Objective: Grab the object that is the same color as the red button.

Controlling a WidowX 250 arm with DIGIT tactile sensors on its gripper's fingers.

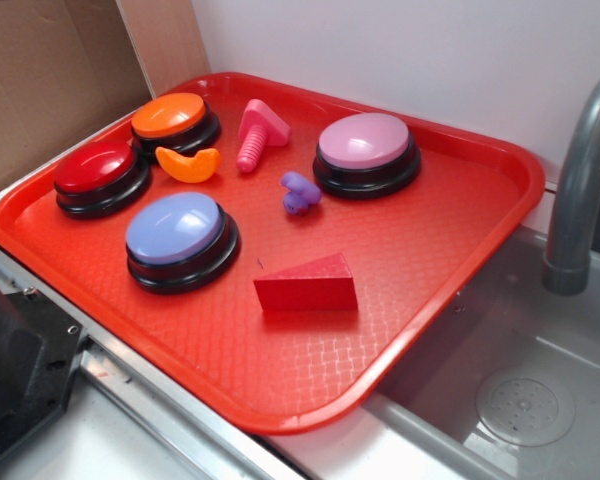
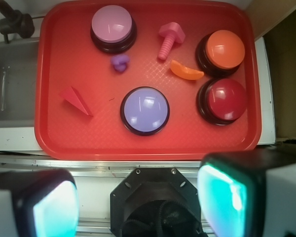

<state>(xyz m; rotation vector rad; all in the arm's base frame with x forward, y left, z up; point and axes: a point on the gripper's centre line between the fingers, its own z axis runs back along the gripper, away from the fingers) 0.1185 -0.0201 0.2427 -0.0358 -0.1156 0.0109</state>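
The gripper [image 2: 138, 202] hangs high over the tray's near edge, jaws spread wide and empty, placed to survey. The red tray [image 1: 450, 260] holds everything. The red button [image 1: 96, 167] sits at one end; the red wedge [image 1: 307, 284] lies apart, unobstructed.

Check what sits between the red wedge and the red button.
The blue button sits between the red wedge and the red button; the wrist view shows it plainest, with bare tray on either side.
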